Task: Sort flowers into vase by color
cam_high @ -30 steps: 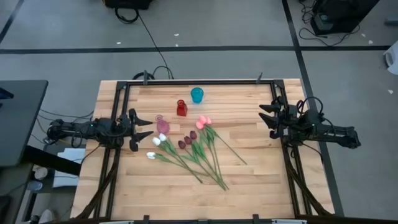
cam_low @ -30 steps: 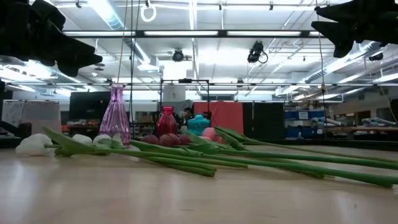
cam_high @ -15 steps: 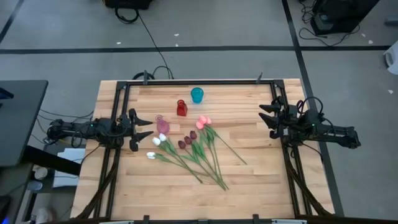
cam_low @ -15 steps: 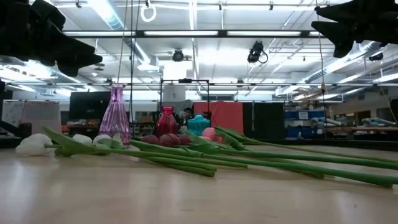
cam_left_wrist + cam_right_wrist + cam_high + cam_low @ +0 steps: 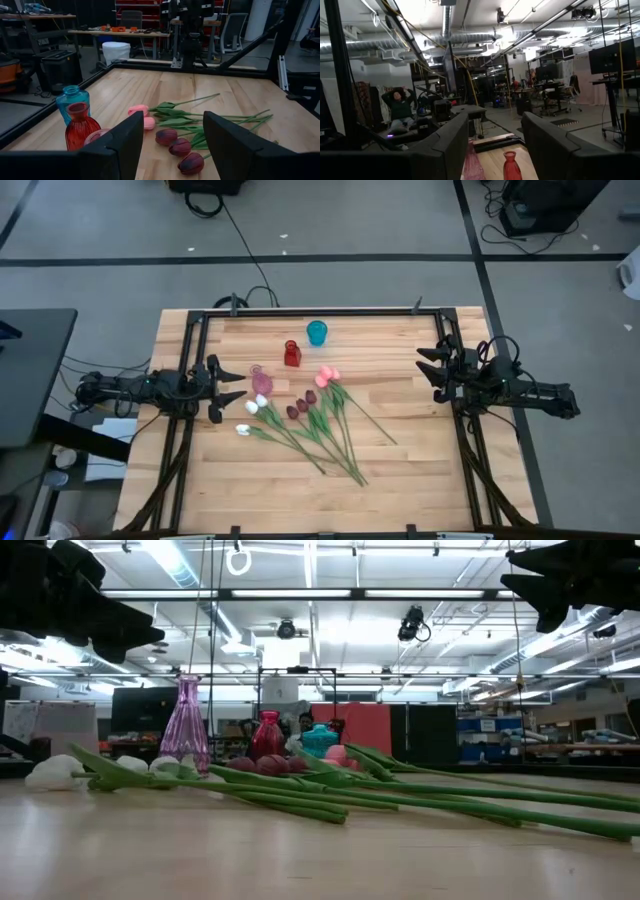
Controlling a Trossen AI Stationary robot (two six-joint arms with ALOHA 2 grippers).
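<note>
Wooden table (image 5: 400, 470) carries strewn flowers (image 5: 310, 420) and seemingly three vases (image 5: 291, 355).

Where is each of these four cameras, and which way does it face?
High: overhead, straight down; both arms, left gripper, right gripper.
Low: table height, across the flowers; arms above.
Left wrist: past its own fingers at flowers.
Right wrist: past its fingers into the room.
Shared: red vase, every view.

A grey floor (image 5: 330, 240) crossed by dark tape lines (image 5: 300, 260) surrounds the wooden worktop (image 5: 400, 470). Beyond it, at twelve o'clock, long ceiling lights (image 5: 300, 635) hang beneath exposed pipes (image 5: 445, 30). Desks with monitors (image 5: 612, 57), an office chair (image 5: 230, 35) and a seated person (image 5: 397, 107) fill the workshop.
</note>
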